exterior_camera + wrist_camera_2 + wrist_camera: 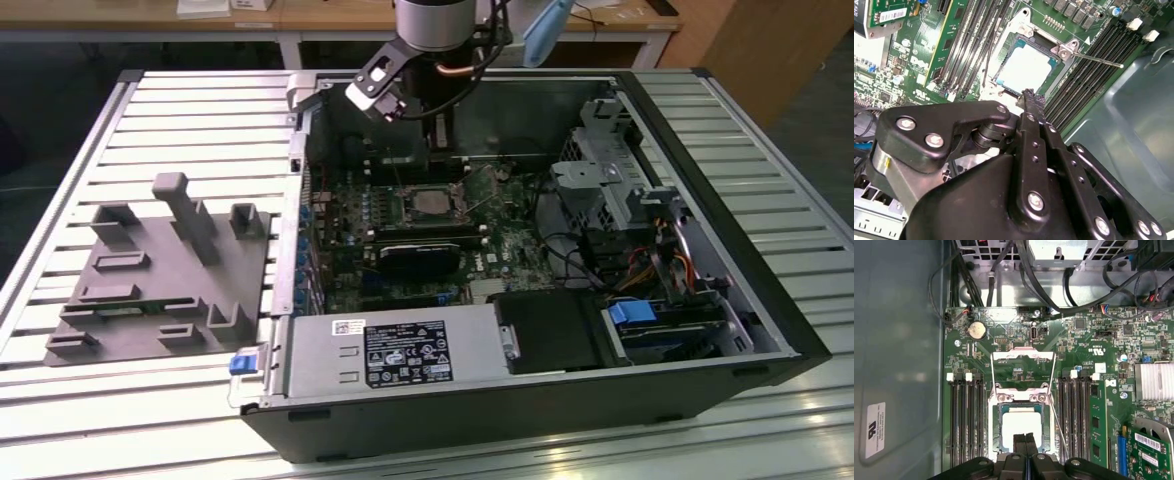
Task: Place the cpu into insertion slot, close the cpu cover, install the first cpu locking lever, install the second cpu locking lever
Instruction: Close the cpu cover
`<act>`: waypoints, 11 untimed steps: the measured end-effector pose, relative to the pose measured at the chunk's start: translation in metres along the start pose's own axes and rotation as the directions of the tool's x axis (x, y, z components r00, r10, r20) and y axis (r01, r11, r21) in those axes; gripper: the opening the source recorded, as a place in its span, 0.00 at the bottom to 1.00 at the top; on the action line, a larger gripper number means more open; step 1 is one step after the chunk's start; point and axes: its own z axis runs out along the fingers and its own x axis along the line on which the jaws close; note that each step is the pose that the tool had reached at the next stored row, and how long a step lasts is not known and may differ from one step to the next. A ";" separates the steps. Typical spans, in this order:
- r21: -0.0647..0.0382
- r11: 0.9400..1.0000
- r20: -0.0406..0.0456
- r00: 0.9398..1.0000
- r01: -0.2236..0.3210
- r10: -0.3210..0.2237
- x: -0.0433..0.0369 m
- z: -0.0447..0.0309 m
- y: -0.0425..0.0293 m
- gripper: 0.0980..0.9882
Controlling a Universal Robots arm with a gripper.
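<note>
The claw [1025, 436], its fingers [1019, 444] pressed together on nothing, hangs over one edge of the cpu [1021, 422], which lies flat in the slot [998, 435] on the motherboard [1079, 340] inside the case [534, 425], with the cover [1023, 355] swung back open just beyond the slot.

The cpu [1023, 422] is pale matt metal, the cpu cover [1023, 355] thin shiny metal, the motherboard [1089, 355] glossy green.
</note>
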 end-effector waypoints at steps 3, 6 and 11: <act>0.000 1.000 0.000 1.000 0.000 0.000 0.0001 0.0002 0.0029 0.00; 0.000 1.000 0.000 1.000 0.000 0.000 0.0003 0.0006 0.0070 0.00; 0.000 1.000 0.000 1.000 0.000 0.000 0.0006 0.0013 0.0153 0.00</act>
